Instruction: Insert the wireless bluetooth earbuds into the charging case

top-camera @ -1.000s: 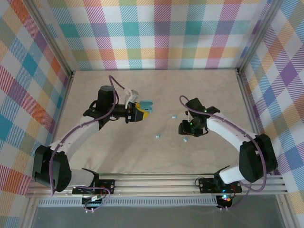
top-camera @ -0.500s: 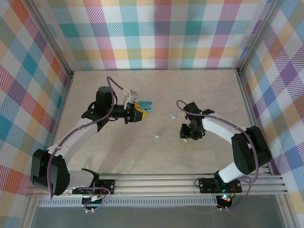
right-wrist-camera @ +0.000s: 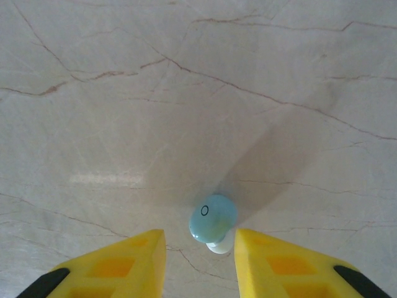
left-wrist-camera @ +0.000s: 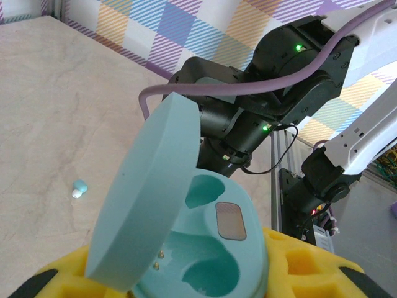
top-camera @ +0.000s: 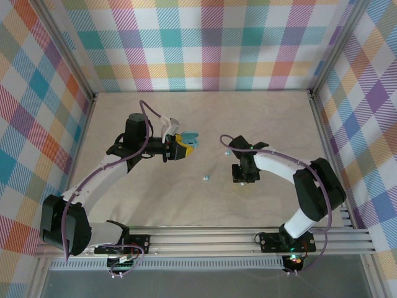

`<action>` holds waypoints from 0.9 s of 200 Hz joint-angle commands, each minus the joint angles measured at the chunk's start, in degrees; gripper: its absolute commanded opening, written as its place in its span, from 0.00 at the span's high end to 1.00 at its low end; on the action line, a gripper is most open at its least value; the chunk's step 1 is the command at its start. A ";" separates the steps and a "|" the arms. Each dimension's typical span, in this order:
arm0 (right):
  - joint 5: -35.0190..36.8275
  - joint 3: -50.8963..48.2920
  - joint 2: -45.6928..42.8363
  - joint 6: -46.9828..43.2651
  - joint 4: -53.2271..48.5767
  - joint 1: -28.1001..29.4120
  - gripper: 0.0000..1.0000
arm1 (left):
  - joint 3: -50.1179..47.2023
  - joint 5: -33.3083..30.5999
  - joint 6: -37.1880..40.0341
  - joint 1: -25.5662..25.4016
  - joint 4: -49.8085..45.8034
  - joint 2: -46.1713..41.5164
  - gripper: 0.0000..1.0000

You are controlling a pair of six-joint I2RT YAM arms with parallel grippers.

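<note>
Charging case [left-wrist-camera: 217, 248] is held in left gripper [top-camera: 185, 144], clamped between yellow pads [left-wrist-camera: 298, 261], left of centre, with lid [left-wrist-camera: 149, 198] hinged up. Both wells [left-wrist-camera: 211, 273] are seen empty, so nothing is inserted yet. Right gripper [right-wrist-camera: 200, 242] is positioned low over the table [top-camera: 155, 198] right of centre. Its jaws are set narrowly apart astride one earbud [right-wrist-camera: 213, 220] and are not closed on it. A second earbud [top-camera: 205, 178] is seen loose just left of the right gripper, and a third earbud [top-camera: 227, 151] far-left of it. The task is judged early: the first pickup is pending, and grasping, carrying and seating are all still to be done.
</note>
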 commanded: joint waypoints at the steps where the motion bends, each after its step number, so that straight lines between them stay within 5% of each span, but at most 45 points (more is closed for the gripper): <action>1: 1.79 1.10 1.48 1.52 -2.04 0.87 0.65 | -0.68 0.88 0.17 0.61 2.19 -1.33 1.00; 180: 1.97 4.36 3.78 -2.73 -4.01 2.07 0.80 | -0.87 1.53 0.45 0.61 2.06 -1.70 1.00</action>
